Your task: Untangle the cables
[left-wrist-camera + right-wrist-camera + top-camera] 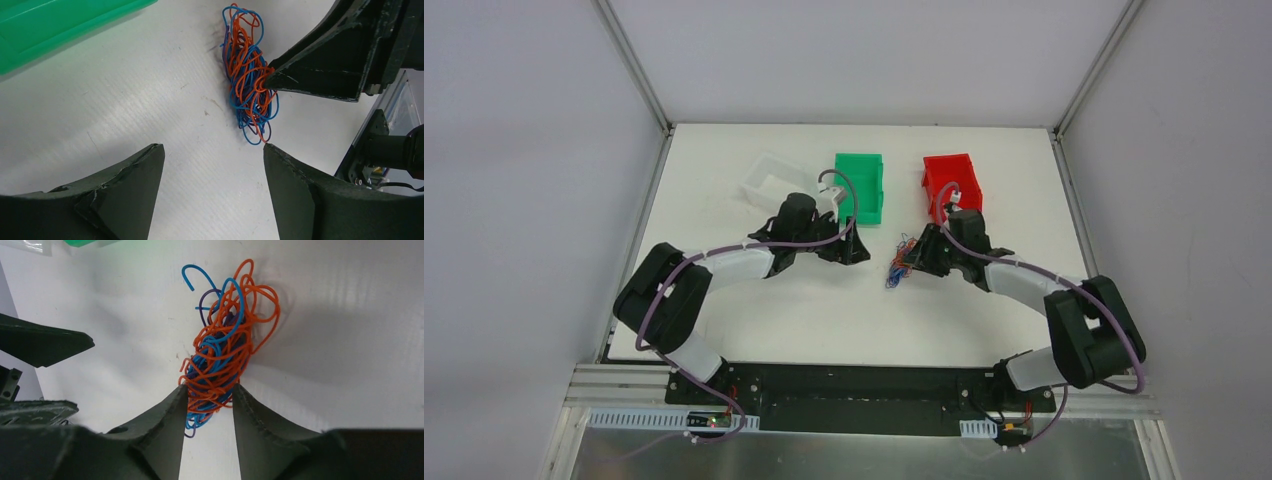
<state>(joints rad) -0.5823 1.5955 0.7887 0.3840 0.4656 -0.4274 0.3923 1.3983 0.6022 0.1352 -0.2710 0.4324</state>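
Note:
The cables (900, 264) are a small tangle of thin orange, blue and dark purple wires on the white table, between the two grippers. My right gripper (914, 258) is closing its fingertips on the near end of the tangle (225, 350), with wires between the jaws (210, 386). My left gripper (854, 250) is open and empty, just left of the tangle (247, 75), which lies beyond its right fingertip (213, 146). One right gripper finger (325, 65) touches the tangle's side in the left wrist view.
A green bin (860, 185), a red bin (951, 180) and a clear bin (769, 178) stand behind the grippers. The green bin's edge (50, 25) shows at top left of the left wrist view. A left gripper finger (40, 342) shows at the left of the right wrist view.

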